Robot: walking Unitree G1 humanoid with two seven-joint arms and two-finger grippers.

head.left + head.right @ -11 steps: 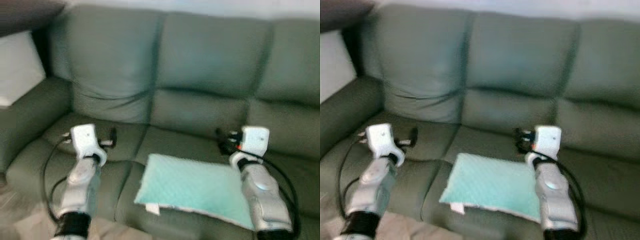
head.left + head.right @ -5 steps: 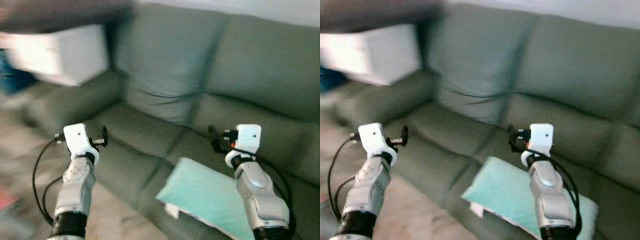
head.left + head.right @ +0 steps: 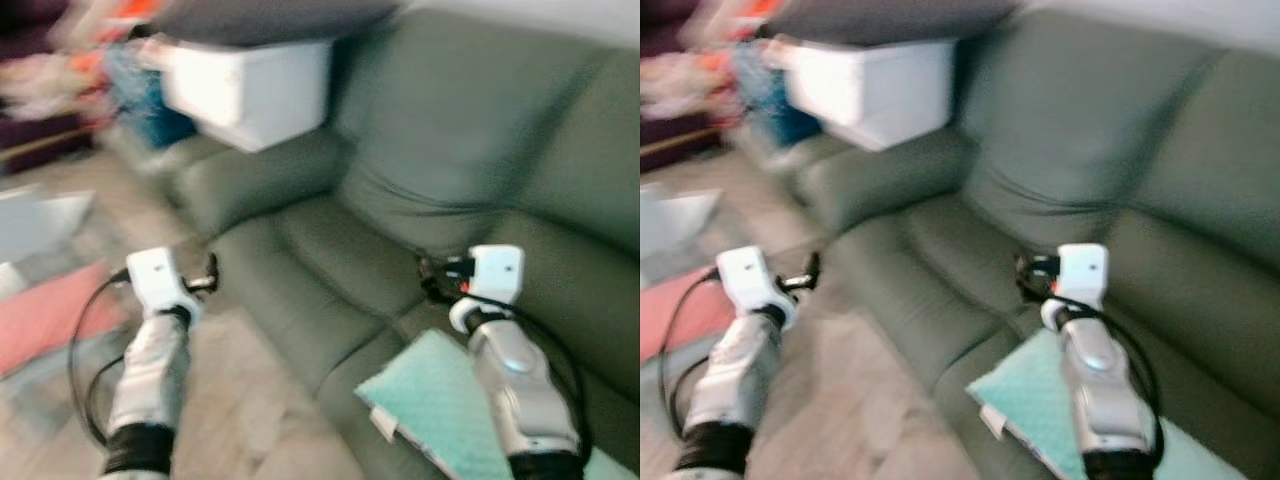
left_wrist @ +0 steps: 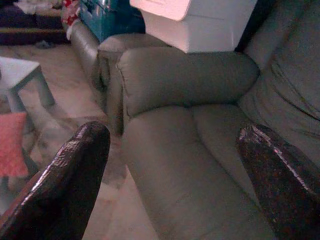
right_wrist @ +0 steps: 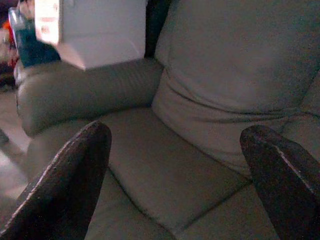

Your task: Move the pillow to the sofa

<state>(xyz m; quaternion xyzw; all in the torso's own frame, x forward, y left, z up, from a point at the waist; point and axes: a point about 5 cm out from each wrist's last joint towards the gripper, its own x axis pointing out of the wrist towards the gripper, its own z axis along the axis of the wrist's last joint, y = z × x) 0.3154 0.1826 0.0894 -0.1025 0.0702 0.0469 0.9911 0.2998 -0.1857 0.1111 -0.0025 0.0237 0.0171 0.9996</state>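
The pillow (image 3: 435,405) lies on the sofa (image 3: 330,270) seat, with a box (image 3: 245,85) above the sofa's left armrest.

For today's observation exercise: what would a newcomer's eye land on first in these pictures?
Probably the pale green pillow, lying flat at the front edge of the grey-green sofa, partly under the right arm. Next, the white box beyond the sofa's armrest, then the open left gripper raised over the floor.

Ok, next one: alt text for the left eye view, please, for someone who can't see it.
A light teal pillow lies on the front edge of a grey-green sofa, beside the robot's right arm, whose right gripper hovers open above the seat. The left gripper, also open, hangs over the floor beside the sofa. The image is motion-blurred; a white box sits beyond the armrest.
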